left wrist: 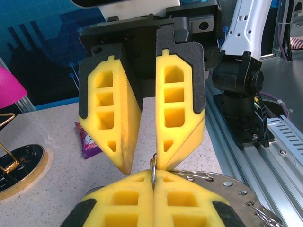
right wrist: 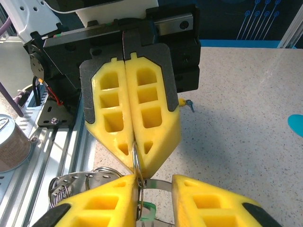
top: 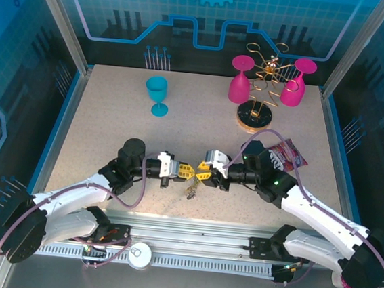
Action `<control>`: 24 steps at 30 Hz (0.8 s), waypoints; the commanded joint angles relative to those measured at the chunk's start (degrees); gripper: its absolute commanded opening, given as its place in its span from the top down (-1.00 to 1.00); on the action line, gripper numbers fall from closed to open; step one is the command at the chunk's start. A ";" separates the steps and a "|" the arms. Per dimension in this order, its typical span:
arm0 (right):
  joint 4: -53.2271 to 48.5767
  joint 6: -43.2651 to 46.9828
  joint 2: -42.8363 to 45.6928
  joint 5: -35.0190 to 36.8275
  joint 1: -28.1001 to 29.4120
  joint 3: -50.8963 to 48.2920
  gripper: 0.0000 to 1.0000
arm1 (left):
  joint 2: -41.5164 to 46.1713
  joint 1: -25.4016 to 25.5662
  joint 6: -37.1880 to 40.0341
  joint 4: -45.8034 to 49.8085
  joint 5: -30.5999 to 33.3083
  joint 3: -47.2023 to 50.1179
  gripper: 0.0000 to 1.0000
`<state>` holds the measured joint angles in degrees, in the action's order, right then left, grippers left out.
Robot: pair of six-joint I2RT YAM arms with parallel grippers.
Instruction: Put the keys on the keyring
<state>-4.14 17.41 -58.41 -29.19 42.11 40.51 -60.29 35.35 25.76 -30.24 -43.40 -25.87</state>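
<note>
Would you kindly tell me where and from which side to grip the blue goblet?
Grip the blue goblet by its narrow stem, between bowl and foot, approaching level from the near side. It stands upright on its foot, apart from everything else on the table, likely leaving both sides of the stem free.

Top camera looks down from behind; 2 wrist cameras face each other closely over the table (top: 112, 129)
</note>
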 commanded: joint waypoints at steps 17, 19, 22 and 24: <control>-8.37 6.11 -2.70 0.71 0.83 7.33 1.00 | 1.23 -0.22 4.07 8.45 2.93 -2.98 0.79; -13.89 7.14 -3.81 2.11 1.08 10.41 1.00 | 1.41 -0.11 5.78 11.93 4.74 -4.19 0.77; -20.45 8.87 -5.64 4.53 1.87 14.61 1.00 | 1.08 0.51 9.85 19.26 8.40 -7.06 0.78; -23.69 9.87 -6.94 6.16 2.72 16.77 1.00 | 0.77 1.14 12.63 24.15 10.23 -8.85 0.81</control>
<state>-21.15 24.60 -64.27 -24.82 43.07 53.06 -59.68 35.48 32.34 -15.90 -37.01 -31.48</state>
